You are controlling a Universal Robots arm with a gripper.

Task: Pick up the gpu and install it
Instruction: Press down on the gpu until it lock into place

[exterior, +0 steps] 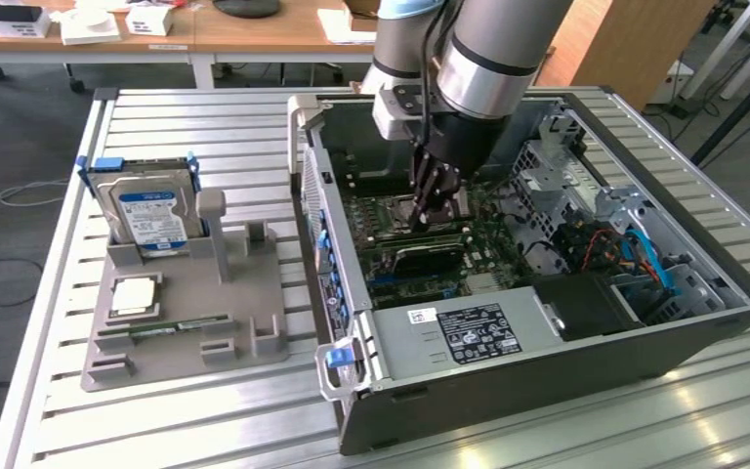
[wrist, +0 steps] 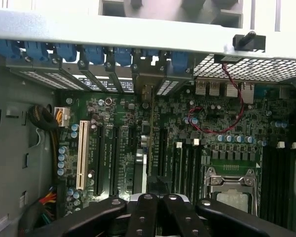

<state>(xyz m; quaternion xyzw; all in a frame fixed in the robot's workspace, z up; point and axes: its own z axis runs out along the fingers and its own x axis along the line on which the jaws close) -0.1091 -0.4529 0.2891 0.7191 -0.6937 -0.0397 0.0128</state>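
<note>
hard drive (exterior: 149, 217) upright in grey holder (exterior: 238, 293), 9 o'clock of open computer case (exterior: 687, 342) | gripper (exterior: 436, 207) down inside case over motherboard (exterior: 395, 220), jaws closed | gpu (exterior: 417, 256) standing edge-up in slot, 6 o'clock of gripper in exterior view, bracket at rear wall | grip on card: cannot tell

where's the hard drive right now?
Exterior view's left: the hard drive stands upright in the grey holder on the slatted table, apart from the open PC case.
</note>
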